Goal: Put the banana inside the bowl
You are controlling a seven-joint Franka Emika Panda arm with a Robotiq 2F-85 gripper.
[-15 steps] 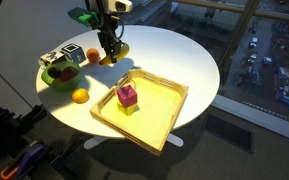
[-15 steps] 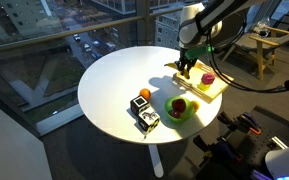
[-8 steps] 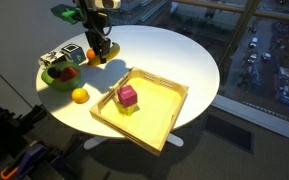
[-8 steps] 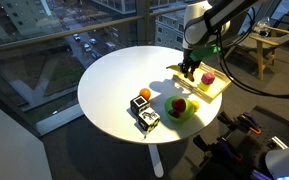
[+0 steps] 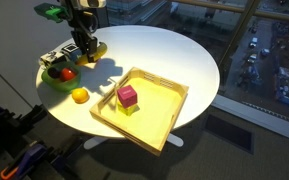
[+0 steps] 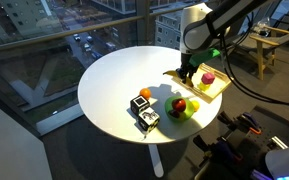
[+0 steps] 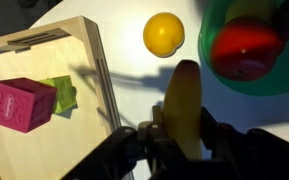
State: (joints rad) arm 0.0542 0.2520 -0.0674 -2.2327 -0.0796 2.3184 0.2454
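My gripper point(image 7: 181, 138) comes in from the bottom of the wrist view, and my fingers point(image 7: 216, 135) are clenched on the banana point(image 7: 187, 100). I hold it around its middle, a dark finger on each side. The yellow fruit runs straight away from me, above the white table point(image 7: 269, 125). Its far tip ends just beside the rim of the green bowl point(image 7: 208, 30); the banana is not inside the bowl.

On one side of my grip lies the wooden tray point(image 7: 54, 55), its raised edge passing near my fingers. In it sits a pink cube point(image 7: 22, 103) touching a small yellow-green piece point(image 7: 60, 95).

Farther out, an orange point(image 7: 164, 34) rests on the table between the tray and the bowl. A red fruit point(image 7: 244, 50) lies in the bowl.

In both exterior views my gripper point(image 5: 87, 48) point(image 6: 187, 71) hangs over the table with the bowl point(image 5: 52, 81) point(image 6: 174, 116) on one side and the tray point(image 5: 154, 125) point(image 6: 216, 90) on the other. Beyond the bowl, in an exterior view, stands a black-and-white box point(image 6: 144, 112) with another orange fruit point(image 6: 146, 93) just beside it.
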